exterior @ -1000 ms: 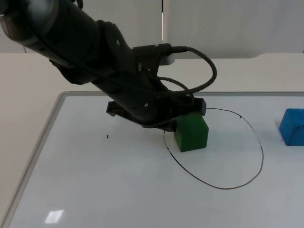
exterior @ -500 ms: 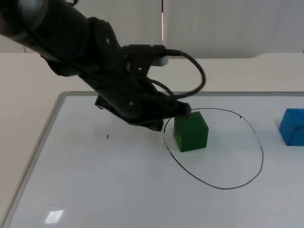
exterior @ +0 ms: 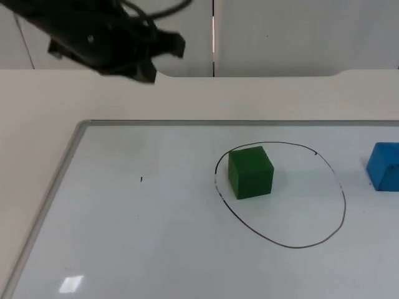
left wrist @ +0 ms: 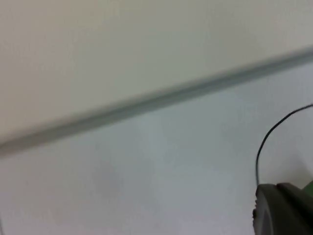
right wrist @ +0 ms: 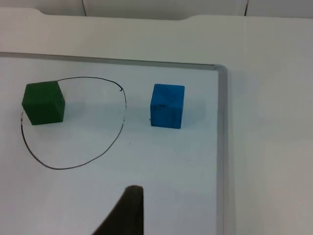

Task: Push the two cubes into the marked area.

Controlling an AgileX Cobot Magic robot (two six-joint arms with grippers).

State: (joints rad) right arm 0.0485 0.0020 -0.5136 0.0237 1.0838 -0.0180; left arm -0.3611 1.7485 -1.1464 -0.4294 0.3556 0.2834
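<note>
- Green cube (exterior: 250, 172) sits inside the circle (exterior: 330, 227); blue cube (right wrist: 167, 105) lies outside, ahead of our right jaws.
- Left jaws (exterior: 134, 59) are farther off.
- Jaw states: we cannot tell.

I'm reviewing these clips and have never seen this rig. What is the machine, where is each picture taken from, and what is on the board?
This is a two-armed robot at a white table. One picture comes from a fixed camera looking down on the table; the other two come from cameras on each arm's wrist.

On the table lies a whiteboard with a hand-drawn black outline, the marked area. A green cube sits just inside the outline's edge. A blue cube stands outside it, apart from the line, near the board's frame.

The left gripper hangs raised above the table's far side, away from both cubes. The right arm waits: its wrist camera looks down on both cubes, with one black fingertip in view. Nothing is held.
</note>
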